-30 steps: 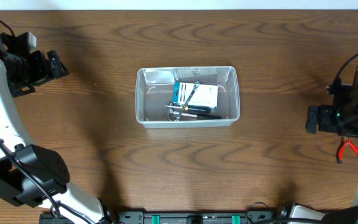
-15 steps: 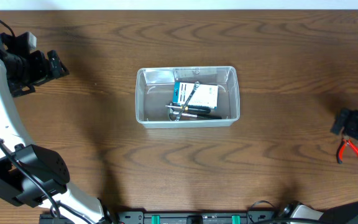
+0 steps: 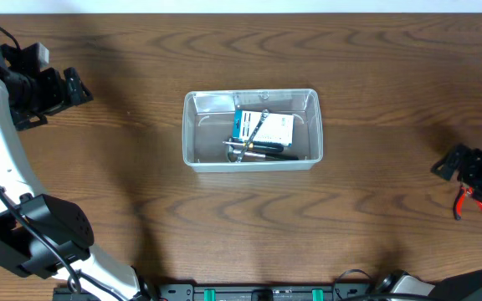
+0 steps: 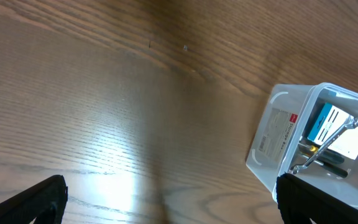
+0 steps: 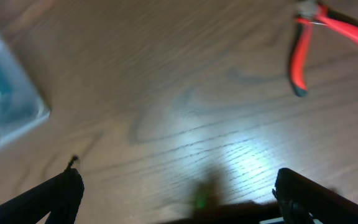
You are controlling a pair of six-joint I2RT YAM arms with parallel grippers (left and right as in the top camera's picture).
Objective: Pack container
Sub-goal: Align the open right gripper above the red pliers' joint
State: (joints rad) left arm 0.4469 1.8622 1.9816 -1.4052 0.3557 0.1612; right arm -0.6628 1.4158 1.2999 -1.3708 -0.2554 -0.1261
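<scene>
The clear plastic container stands mid-table, holding a blue-and-white box, a metal wrench and a black-handled tool. Red-handled pliers lie on the table at the far right, partly under my right arm. My right gripper hovers open just left of them, pointing toward the container. In the right wrist view the pliers lie beyond my open, empty right gripper. At the far left my left gripper is open and empty. In its own view the left gripper faces bare table, with the container off to the right.
Bare wooden table surrounds the container on all sides. A pale wall strip borders the far edge. The arm bases stand at the near left and near right corners.
My right arm has swung toward the front right and now sits beside the red pliers. The left arm and the container's contents have not moved.
</scene>
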